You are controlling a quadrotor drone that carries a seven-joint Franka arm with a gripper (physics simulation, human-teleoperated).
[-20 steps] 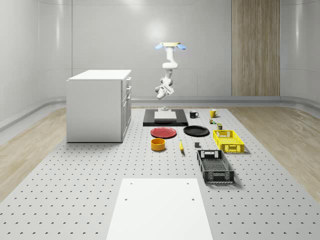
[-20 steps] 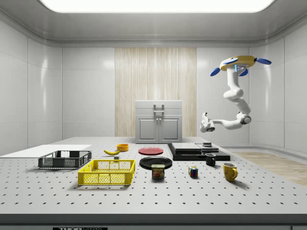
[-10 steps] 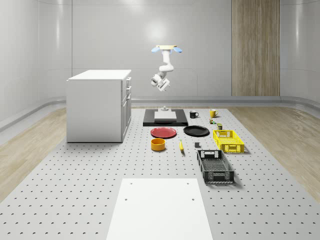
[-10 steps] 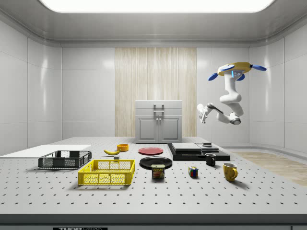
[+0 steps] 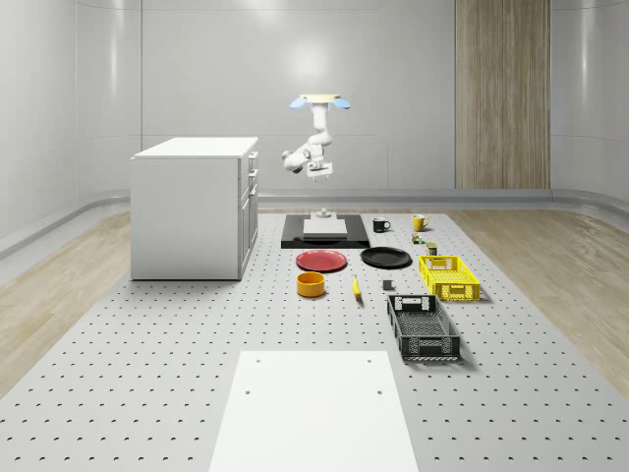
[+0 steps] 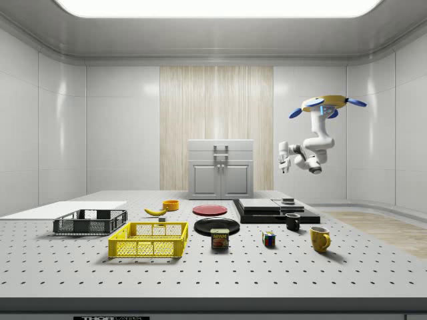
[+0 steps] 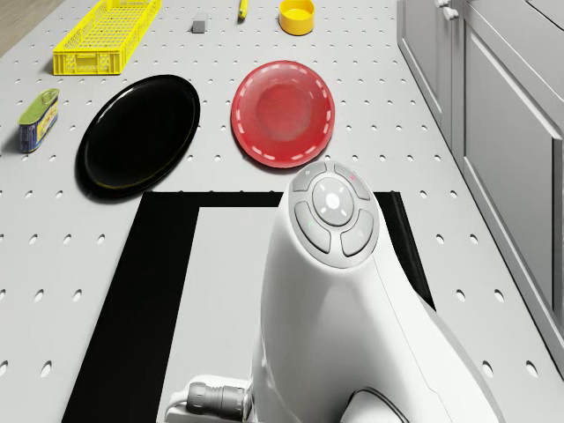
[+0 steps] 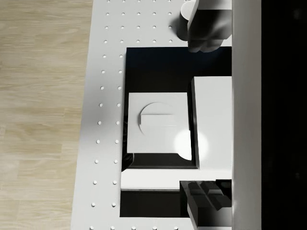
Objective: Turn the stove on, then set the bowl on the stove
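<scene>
Hovering high above the far end of the surface, roughly over the back edge of the stove; hand hanging well up in the air, arm folded under the drone; can't tell if the fingers are apart or together. Stove almost straight below the hand, knob plate right under the wrist, so mostly a plain drop. Bowl sitting well apart, past the red plate on the near side of the stove; not touched yet.
</scene>
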